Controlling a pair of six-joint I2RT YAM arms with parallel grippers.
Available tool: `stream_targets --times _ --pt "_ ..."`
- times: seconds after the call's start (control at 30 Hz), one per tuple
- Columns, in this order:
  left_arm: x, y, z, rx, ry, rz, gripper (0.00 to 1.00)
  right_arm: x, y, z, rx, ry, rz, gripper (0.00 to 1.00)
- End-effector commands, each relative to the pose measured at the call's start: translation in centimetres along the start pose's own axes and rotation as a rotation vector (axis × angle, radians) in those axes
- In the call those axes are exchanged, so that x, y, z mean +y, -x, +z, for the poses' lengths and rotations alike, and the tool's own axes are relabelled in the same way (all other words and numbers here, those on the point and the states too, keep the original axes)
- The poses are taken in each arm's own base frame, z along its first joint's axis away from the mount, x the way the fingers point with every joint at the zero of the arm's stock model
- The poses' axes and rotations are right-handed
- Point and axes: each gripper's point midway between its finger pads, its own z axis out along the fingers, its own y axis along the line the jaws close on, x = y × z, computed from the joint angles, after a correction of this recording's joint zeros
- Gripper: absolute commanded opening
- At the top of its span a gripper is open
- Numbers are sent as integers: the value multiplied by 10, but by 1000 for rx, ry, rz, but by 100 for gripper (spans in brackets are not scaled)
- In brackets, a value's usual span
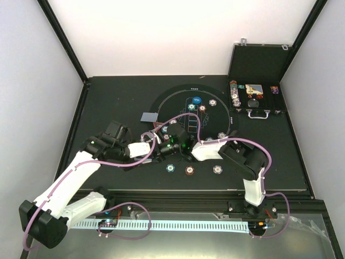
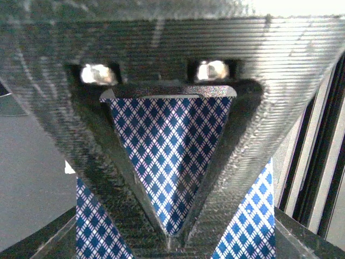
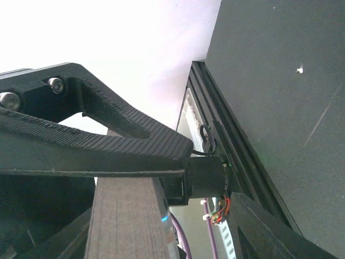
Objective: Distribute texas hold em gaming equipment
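My two grippers meet over the near part of the round mat (image 1: 161,102). My right gripper (image 1: 177,144) is shut on a deck of playing cards; its stacked edge (image 3: 126,221) shows under the upper finger (image 3: 118,145). My left gripper (image 1: 160,149) is shut on a card with a blue diamond back (image 2: 161,151), its fingertips (image 2: 161,232) meeting over it. One card (image 1: 149,116) lies face down at the mat's left edge. A blue button (image 1: 197,100) and chips (image 1: 212,102) lie on the far part of the mat. Three chips (image 1: 189,170) lie along the near edge.
An open black case (image 1: 256,100) with more chips and pieces stands at the back right of the table. The black frame rail (image 1: 205,191) runs along the near edge. Purple cables (image 1: 183,116) loop over the mat between the arms.
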Motion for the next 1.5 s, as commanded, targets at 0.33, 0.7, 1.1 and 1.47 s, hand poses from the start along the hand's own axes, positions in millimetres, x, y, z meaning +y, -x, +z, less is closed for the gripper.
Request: stream_targets --times 0.33,0.7,1.1,1.47 --pt "5 17 -21 -58 33 24 7 -16 6 -29 -48 -28 4 49" --pt "4 16 -20 -55 35 23 7 -14 4 -37 -51 -57 -16 40" --pt "5 14 -17 -51 32 22 7 4 2 -51 -57 -73 -60 39" --pt "5 11 -13 -38 33 26 7 8 -6 -61 -50 -130 -82 31"
